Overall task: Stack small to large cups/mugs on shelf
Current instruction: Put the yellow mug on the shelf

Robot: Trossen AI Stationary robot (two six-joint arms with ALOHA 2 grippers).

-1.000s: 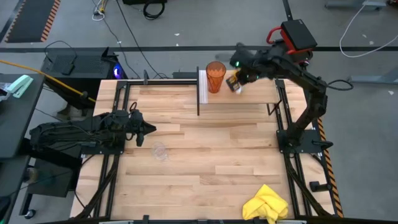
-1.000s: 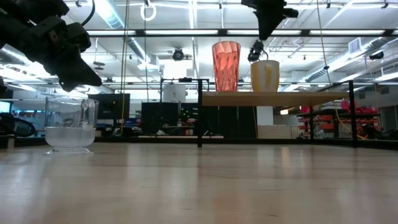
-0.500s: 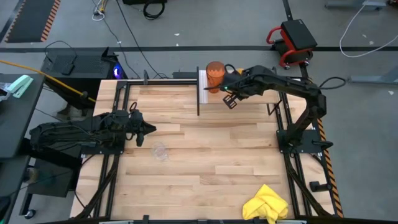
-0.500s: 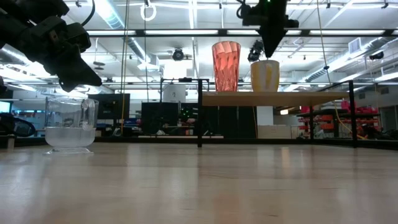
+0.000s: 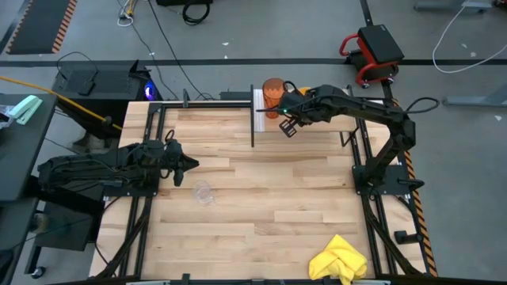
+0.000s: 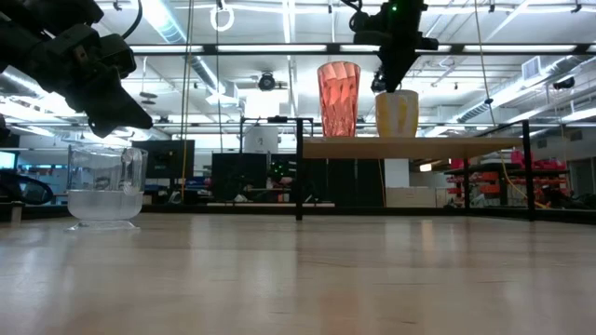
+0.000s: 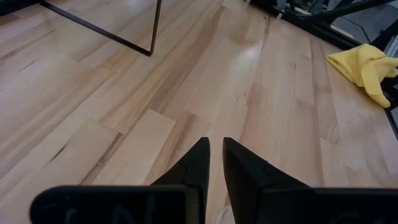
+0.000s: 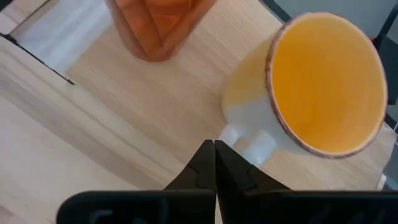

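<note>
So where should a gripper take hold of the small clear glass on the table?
Probably by its rim, coming straight down from above. The clear glass stands upright and alone on the table, its mouth open, with short wide walls, so one finger inside and one outside the rim looks safest. The left gripper is nearest.

The high view looks straight down on the whole counter (image 5: 261, 198); the low view looks level across it. Both show the shelf (image 6: 410, 144); the right wrist view looks closely down on it.
</note>
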